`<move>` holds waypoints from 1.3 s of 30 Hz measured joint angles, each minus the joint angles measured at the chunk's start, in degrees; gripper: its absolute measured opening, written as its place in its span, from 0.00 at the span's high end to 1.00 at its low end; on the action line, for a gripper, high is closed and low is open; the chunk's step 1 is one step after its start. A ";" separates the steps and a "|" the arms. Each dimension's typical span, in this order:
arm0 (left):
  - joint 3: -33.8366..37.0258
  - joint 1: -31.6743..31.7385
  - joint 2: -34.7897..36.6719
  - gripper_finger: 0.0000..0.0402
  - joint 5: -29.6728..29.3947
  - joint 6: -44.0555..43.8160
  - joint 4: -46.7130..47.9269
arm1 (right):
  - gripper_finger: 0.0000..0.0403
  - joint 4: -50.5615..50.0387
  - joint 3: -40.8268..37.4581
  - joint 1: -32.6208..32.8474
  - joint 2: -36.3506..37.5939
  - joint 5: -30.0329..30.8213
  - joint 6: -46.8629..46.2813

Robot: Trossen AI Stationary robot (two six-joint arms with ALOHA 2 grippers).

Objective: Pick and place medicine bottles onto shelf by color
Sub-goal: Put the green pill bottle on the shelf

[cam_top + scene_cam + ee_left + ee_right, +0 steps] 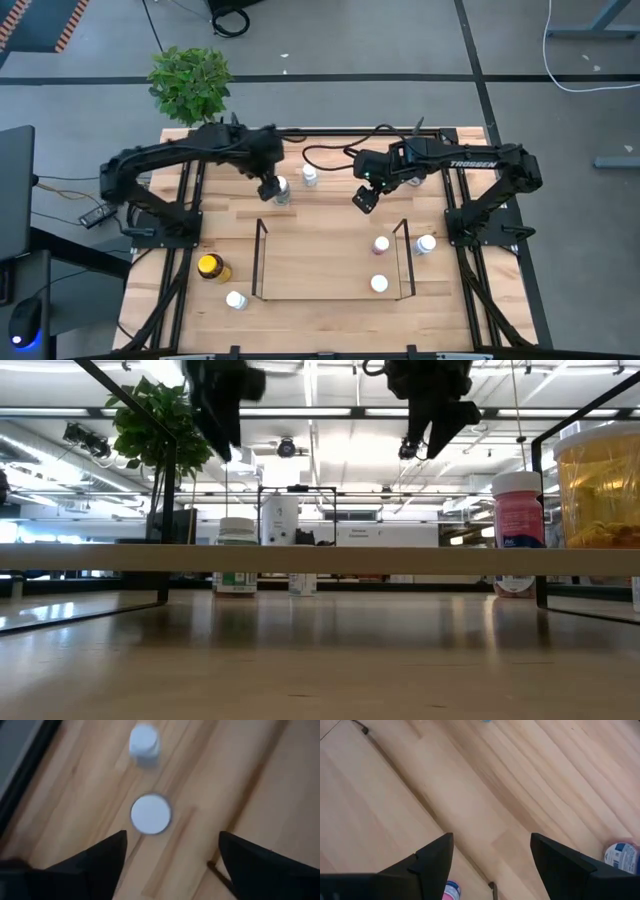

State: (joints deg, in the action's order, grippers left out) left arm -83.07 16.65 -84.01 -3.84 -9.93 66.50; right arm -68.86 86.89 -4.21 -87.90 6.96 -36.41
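Observation:
My left gripper point(270, 189) is open and hovers over the far part of the table, just left of a white-capped bottle point(283, 190). In the left wrist view its fingers point(172, 837) stand apart above that white cap point(151, 814), clear of it. A second white bottle point(309, 175) stands just beyond. My right gripper point(362, 198) is open and empty above bare wood point(492, 837). The black wire shelf point(262, 250) stands at the table's middle. A white-capped pink bottle point(381, 243) and a white one point(379, 283) stand inside it.
A white-capped bottle point(427, 243) stands just right of the shelf. An amber yellow-lidded jar point(211, 267) and a white bottle point(236, 299) stand near the front left. A potted green plant point(190, 82) stands at the far left corner. Black cables point(330, 152) lie along the far edge.

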 joint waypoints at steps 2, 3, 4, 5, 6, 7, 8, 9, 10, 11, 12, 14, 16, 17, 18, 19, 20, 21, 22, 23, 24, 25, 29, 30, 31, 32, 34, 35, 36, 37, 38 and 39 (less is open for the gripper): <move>0.00 0.92 -2.90 0.15 0.02 -0.71 1.93 | 0.33 0.12 0.00 0.27 0.00 0.00 0.01; 0.00 1.29 -4.35 0.13 0.02 -1.25 2.62 | 0.33 0.09 0.00 0.29 0.00 0.00 0.01; 0.01 1.77 -5.80 0.12 0.01 -1.40 3.00 | 0.33 0.11 0.00 0.29 0.00 0.00 0.10; 0.01 2.11 -7.16 0.10 0.02 -1.41 3.13 | 0.33 0.09 0.00 0.29 0.00 0.02 0.23; 0.00 2.30 -8.40 0.09 0.04 -1.38 3.06 | 0.33 0.10 0.00 0.32 0.00 0.02 0.23; 0.02 2.46 -9.37 0.08 0.04 -1.35 2.91 | 0.33 0.11 0.00 0.44 0.00 0.02 0.23; 0.00 2.64 -10.48 0.08 0.04 -1.12 2.50 | 0.33 0.13 0.00 0.57 0.00 0.02 0.41; 0.00 2.82 -11.35 0.07 0.04 -0.96 1.58 | 0.33 0.23 0.00 0.61 0.00 0.02 0.76; 0.01 3.06 -12.19 0.07 0.06 -0.95 0.70 | 0.33 0.32 0.00 0.63 0.00 0.02 1.13; 0.00 3.23 -13.03 0.07 0.12 -0.93 0.26 | 0.33 0.29 -0.01 0.65 0.00 0.00 1.60; 0.00 3.44 -13.75 0.07 0.44 -0.91 0.07 | 0.33 0.27 0.00 0.64 0.00 0.02 2.08; 0.00 3.93 -15.25 0.07 1.41 -0.82 0.01 | 0.33 0.27 -0.02 0.59 0.00 0.02 3.21; 0.00 4.20 -16.57 0.07 2.02 -0.97 0.39 | 0.33 0.27 0.00 0.59 0.00 0.04 4.06; 0.00 4.21 -17.09 0.07 1.99 -0.99 0.42 | 0.33 0.28 -0.01 0.60 0.00 0.03 4.47; 0.00 4.21 -17.41 0.07 1.99 -0.96 0.31 | 0.33 0.29 -0.02 0.60 -0.01 0.02 4.84; 0.00 4.19 -17.64 0.07 2.01 -0.89 0.15 | 0.33 0.29 -0.01 0.59 -0.02 0.02 5.14; 0.00 4.19 -17.91 0.07 2.01 -0.85 -0.72 | 0.33 0.27 -0.02 0.59 -0.02 0.02 5.40; 0.00 4.09 -18.12 0.07 2.01 -0.88 -2.03 | 0.33 0.29 -0.02 0.59 -0.02 0.02 5.75; 0.00 4.01 -18.26 0.07 2.02 -1.01 -2.93 | 0.33 0.28 -0.02 0.59 -0.02 0.02 6.12; 0.00 3.94 -18.28 0.08 2.04 -1.15 -3.49 | 0.33 0.26 -0.02 0.57 -0.02 0.04 6.29; 0.00 3.85 -18.20 0.09 2.12 -1.36 -4.13 | 0.33 0.26 -0.02 0.57 -0.02 0.04 6.45; 0.00 3.66 -18.14 0.10 2.09 -1.48 -4.86 | 0.33 0.27 -0.02 0.57 -0.02 0.04 6.61; -0.02 3.64 -18.14 0.17 2.07 -2.25 -4.36 | 0.33 0.22 -0.02 0.59 -0.04 0.03 6.67; -0.01 3.64 -18.14 0.19 2.08 -2.43 -3.98 | 0.33 0.23 -0.02 0.57 -0.04 0.04 6.67; -0.01 3.64 -18.14 0.21 2.07 -2.49 -3.52 | 0.33 0.24 -0.02 0.57 -0.04 0.04 6.67; 0.00 3.64 -18.14 0.22 2.05 -2.49 -3.37 | 0.33 0.24 -0.02 0.57 -0.04 0.04 6.67; 0.00 3.64 -18.14 0.25 2.05 -2.45 -3.08 | 0.33 0.24 -0.02 0.59 -0.04 0.04 6.67; 0.00 3.64 -18.14 0.25 2.05 -2.47 -2.64 | 0.33 0.27 -0.02 0.59 -0.04 0.04 6.67; 0.00 3.64 -18.14 0.26 2.05 -2.49 -2.28 | 0.33 0.27 -0.02 0.59 -0.04 0.04 6.67; 0.00 3.64 -18.14 0.26 2.05 -2.49 -1.95 | 0.33 0.27 -0.02 0.57 -0.04 0.04 6.67; 0.00 3.64 -18.14 0.26 2.05 -2.49 -1.70 | 0.33 0.27 -0.02 0.57 -0.04 0.04 6.67; 0.00 3.64 -18.14 0.26 2.05 -2.49 -1.55 | 0.33 0.29 -0.02 0.59 -0.04 0.04 6.66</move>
State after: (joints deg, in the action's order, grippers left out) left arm -83.07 20.29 -102.15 -1.78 -12.43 64.95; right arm -68.58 86.87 -3.62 -87.94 7.01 -29.75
